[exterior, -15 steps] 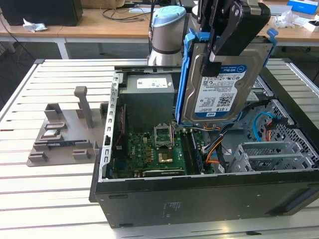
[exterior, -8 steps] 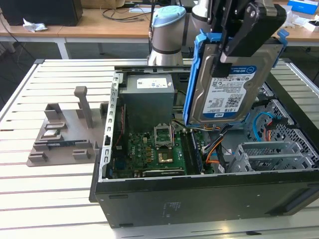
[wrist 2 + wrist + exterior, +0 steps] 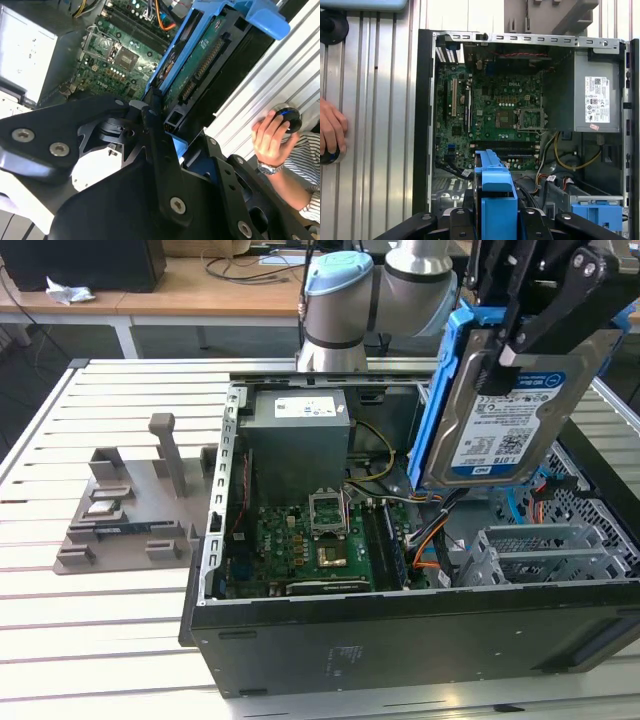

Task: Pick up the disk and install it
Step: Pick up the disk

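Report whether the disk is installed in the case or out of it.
Out. The disk is clamped in the gripper, held tilted above the open case, not seated in any bay.

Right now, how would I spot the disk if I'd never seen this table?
Find the big open computer case on the slatted metal table. Above it, toward the exterior view's right, the pincer holds the disk in the air. It is the flat silver slab with a blue-and-white label and bright blue frame, unlike the grey power-supply box inside.
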